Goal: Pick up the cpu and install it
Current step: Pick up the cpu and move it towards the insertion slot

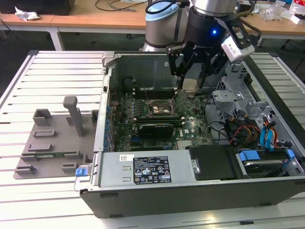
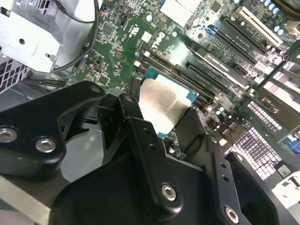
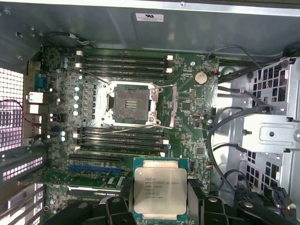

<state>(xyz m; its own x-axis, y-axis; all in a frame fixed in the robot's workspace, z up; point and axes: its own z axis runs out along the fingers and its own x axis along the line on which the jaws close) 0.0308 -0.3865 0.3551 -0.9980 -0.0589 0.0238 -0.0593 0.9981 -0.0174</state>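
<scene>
You have the gripper (image 1: 193,77) clamped on the cpu (image 3: 159,190), held above the motherboard (image 3: 186,123), apart from its open, bare socket (image 3: 129,103).

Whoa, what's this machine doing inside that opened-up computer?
A robot arm's gripper is clamped on the cpu, a small square chip with a silvery top, pinching it by two opposite edges. It holds the chip in the air over the green motherboard inside the open computer case. The socket on that board is empty, and the chip is off to one side of it, not in it.
</scene>
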